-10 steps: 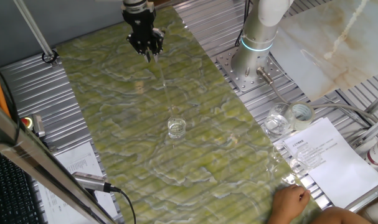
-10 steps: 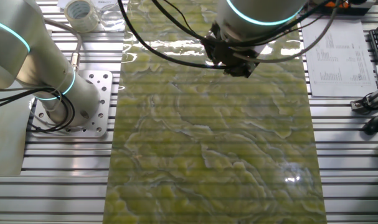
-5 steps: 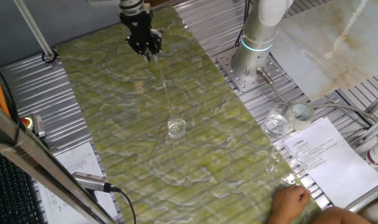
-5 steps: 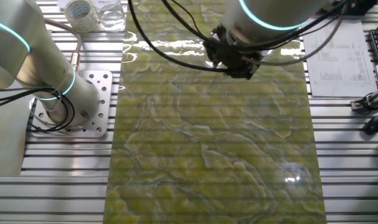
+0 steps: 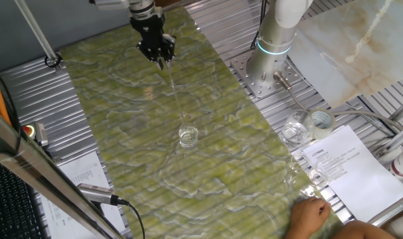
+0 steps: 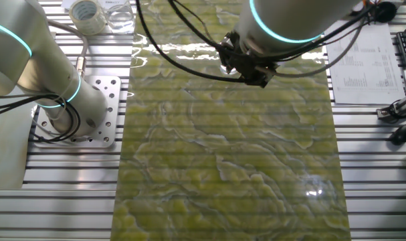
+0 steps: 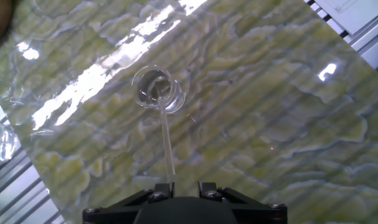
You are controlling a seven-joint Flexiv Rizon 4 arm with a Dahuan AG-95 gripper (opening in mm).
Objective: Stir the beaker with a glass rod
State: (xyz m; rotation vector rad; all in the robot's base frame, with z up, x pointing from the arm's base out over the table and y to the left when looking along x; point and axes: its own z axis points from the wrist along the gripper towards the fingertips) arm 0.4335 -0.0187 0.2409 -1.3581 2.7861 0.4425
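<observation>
The fingers (image 7: 177, 185) are pinched on the top end of the glass rod (image 7: 165, 137), holding it up high over the tabletop (image 5: 121, 133). The rod runs down from there and its lower tip sits inside the beaker (image 5: 188, 136), which stands upright near the middle of the green marbled mat. In the hand view the rod's end lands just inside the beaker's rim. A person's hand (image 5: 311, 216) rests at the mat's near corner.

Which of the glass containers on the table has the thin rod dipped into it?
The small beaker alone on the green mat: the glass rod held by the gripper reaches down into it. The other glass jars sit off the mat beside the tape roll.
</observation>
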